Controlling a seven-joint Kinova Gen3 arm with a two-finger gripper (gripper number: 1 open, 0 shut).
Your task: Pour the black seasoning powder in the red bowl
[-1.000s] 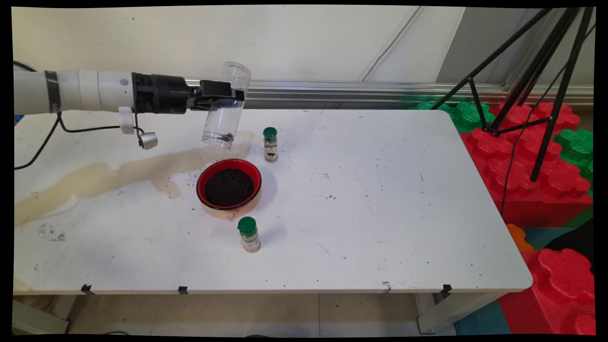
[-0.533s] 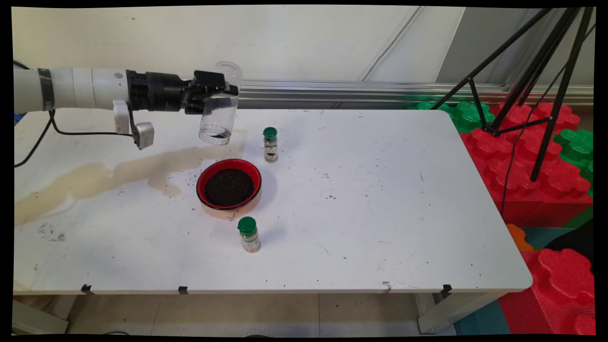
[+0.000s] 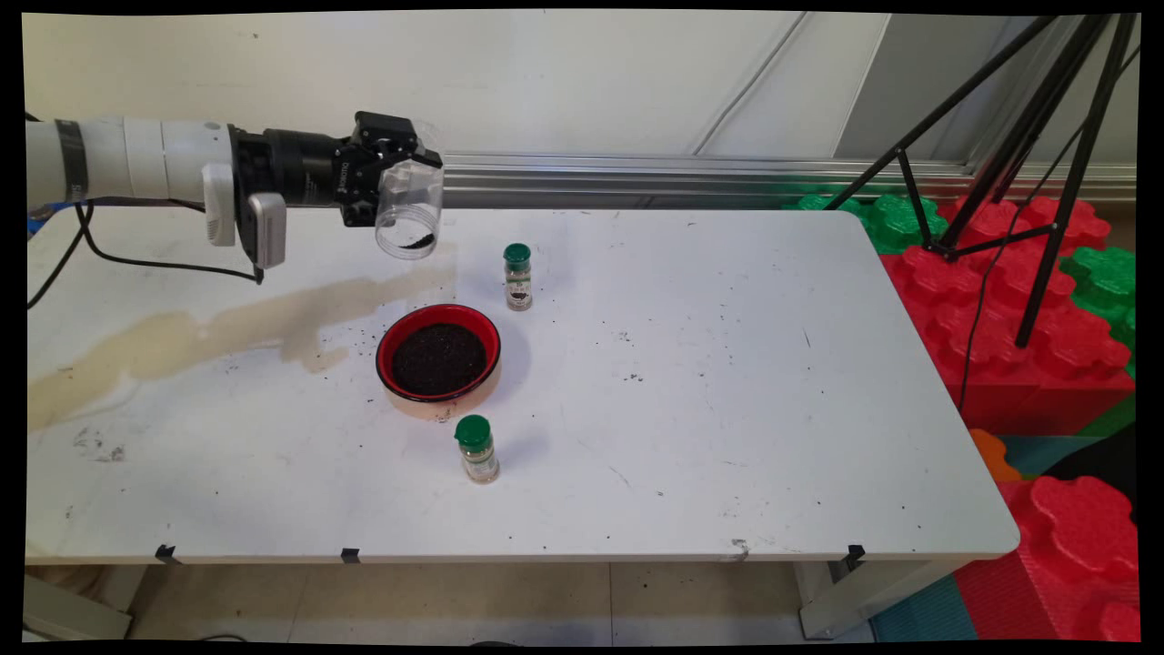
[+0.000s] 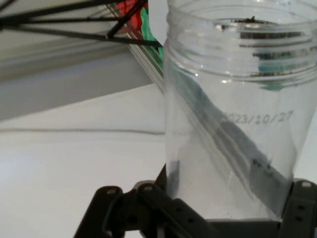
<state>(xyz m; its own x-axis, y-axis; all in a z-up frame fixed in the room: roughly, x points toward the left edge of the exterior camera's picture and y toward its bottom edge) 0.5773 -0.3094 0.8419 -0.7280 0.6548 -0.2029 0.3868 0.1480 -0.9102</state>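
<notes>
Hand (image 3: 400, 177) clamped on clear jar (image 3: 409, 209), aloft over worktop (image 3: 727, 382).
Jar's open mouth tilts downward; red bowl (image 3: 438, 353) sits below, well apart; spice bottle (image 3: 517, 277) stands beyond the jar.

A robotics lab or test room: a stained white desk (image 3: 727, 382) against a bare wall, a black tripod (image 3: 1028, 136) beside it, and red and green foam blocks (image 3: 1046, 309) stacked alongside.

I see a clear jar (image 3: 409, 214) with black specks in my black gripper (image 3: 393, 173), a red bowl (image 3: 438, 355) of dark grains, two green-capped shakers (image 3: 517, 277) (image 3: 476, 448), and my arm's beige shadow (image 3: 227, 327) across the white table (image 3: 727, 409)
</notes>
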